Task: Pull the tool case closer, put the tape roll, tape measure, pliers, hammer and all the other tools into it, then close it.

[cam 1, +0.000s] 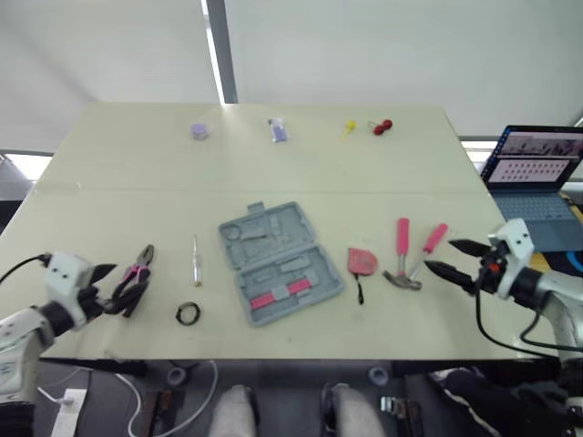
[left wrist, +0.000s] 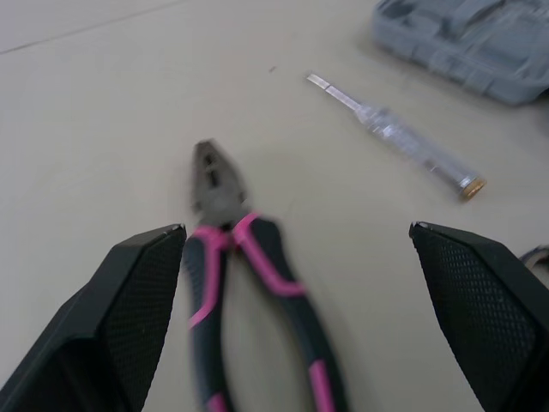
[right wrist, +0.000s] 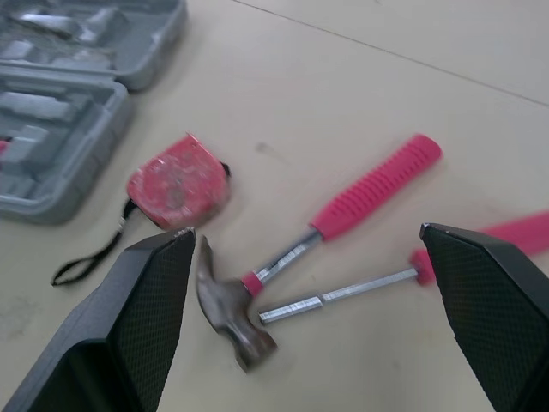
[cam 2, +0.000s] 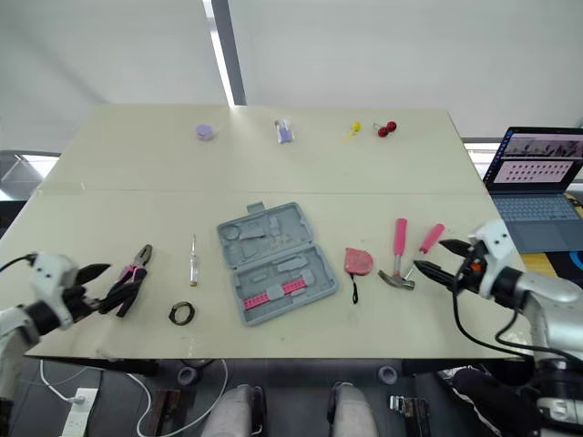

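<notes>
The grey tool case (cam 1: 278, 261) lies open in the middle of the table, pink bits in its near half. Left of it are a clear tester screwdriver (cam 1: 195, 260), a black tape roll (cam 1: 188, 314) and pink-and-black pliers (left wrist: 249, 283). My left gripper (cam 1: 114, 289) is open, its fingers well above the table near the pliers. Right of the case lie a red tape measure (right wrist: 176, 184), a pink-handled hammer (right wrist: 343, 215) and a pink-handled screwdriver (cam 1: 430, 244). My right gripper (cam 1: 441, 255) is open just right of the hammer head, holding nothing.
A laptop (cam 1: 537, 182) stands open off the table's right side. Along the far side sit a purple object (cam 1: 199, 131), a small bottle (cam 1: 278, 130), a yellow item (cam 1: 349, 127) and a red item (cam 1: 383, 127). The table's front edge is near both grippers.
</notes>
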You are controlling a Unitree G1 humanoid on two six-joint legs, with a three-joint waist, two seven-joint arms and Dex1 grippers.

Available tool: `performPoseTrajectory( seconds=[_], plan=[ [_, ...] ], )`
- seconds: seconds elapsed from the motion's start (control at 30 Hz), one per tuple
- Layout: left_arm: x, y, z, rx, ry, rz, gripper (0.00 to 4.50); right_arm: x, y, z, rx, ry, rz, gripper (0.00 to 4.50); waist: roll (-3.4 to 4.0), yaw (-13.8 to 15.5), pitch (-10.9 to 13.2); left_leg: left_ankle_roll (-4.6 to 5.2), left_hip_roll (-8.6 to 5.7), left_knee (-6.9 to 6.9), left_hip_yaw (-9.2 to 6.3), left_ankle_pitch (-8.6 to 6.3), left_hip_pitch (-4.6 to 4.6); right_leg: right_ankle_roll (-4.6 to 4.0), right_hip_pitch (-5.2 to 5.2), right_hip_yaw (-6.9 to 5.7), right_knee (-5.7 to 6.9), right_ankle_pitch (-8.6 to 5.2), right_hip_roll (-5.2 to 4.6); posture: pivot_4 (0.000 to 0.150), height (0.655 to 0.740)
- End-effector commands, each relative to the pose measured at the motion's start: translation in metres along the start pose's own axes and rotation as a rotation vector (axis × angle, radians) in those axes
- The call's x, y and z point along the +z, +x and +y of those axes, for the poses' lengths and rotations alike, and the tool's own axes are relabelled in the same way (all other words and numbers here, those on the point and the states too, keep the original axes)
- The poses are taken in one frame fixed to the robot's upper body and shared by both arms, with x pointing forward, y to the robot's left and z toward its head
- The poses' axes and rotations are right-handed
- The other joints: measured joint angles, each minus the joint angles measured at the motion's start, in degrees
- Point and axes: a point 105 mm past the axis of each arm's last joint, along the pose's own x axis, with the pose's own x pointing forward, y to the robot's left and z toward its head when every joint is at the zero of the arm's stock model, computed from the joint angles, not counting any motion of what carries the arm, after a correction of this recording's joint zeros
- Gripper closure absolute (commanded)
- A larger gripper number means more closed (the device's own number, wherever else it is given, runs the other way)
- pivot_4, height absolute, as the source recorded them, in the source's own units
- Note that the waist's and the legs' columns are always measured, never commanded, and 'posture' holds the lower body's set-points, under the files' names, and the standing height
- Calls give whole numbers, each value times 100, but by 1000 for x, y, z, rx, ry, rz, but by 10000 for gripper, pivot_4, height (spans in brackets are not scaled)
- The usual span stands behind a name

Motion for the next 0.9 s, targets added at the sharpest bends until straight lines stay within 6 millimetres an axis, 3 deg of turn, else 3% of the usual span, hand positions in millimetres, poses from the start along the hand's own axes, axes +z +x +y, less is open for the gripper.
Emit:
performPoseTrajectory(
  seconds=[0.03, 0.1, 0.13, 0.23, 0.3, 0.47, 0.67, 0.9],
  plan=[
    [21, 28, -27, -33, 22, -13, 5356, 24, 33, 14, 78, -72, -29, 0, 1, -17, 1, 0, 2, 4, 0, 1, 0, 10, -2, 3, 6, 5, 6, 1500, 7400],
    [25, 45, -43, -38, 1, -1, 12442, 29, 55, 17, 95, -113, -12, 0, 1, -23, 1, 0, 1, 8, 1, 9, -3, 23, -10, 6, 22, 13, 8, 1500, 7400],
    [27, 49, -48, -43, -7, 3, 18138, 30, 60, 17, 97, -127, -3, 0, 1, -16, 1, -1, 1, 11, 0, 13, -3, 39, -11, 5, 30, 22, 9, 1500, 7400],
    [31, 59, -62, -50, -65, 9, 33875, 28, 89, 24, 126, -190, 48, 9134, 1, -16, 1, 13, 3, 6, -3, 26, -3, 63, -14, 4, 32, 35, 15, 1500, 7400],
    [29, 61, -66, -48, -99, 29, 43920, 26, 104, 29, 145, -217, 74, 18612, 1, -21, 1, 17, 4, 7, -3, 29, -4, 62, -17, 4, 34, 34, 17, 1500, 7400],
    [21, 66, -75, -40, -168, 78, 45000, 24, 132, 33, 139, -246, 113, 43738, 5, -39, 3, 9, 4, 11, -4, 34, -4, 62, -18, 4, 46, 34, 16, 1500, 7400],
    [14, 77, -86, -35, -233, 97, 45000, 25, 158, 38, 119, -240, 110, 44500, 5, -60, 3, 5, 4, 10, -4, 37, -6, 62, -19, 4, 46, 34, 16, 1500, 7400],
    [12, 89, -94, -37, -265, 97, 45000, 23, 172, 47, 123, -225, 100, 44500, 5, -82, 3, -4, 4, 9, -7, 41, -6, 62, -18, 2, 50, 34, 15, 1500, 7400]
  ],
)
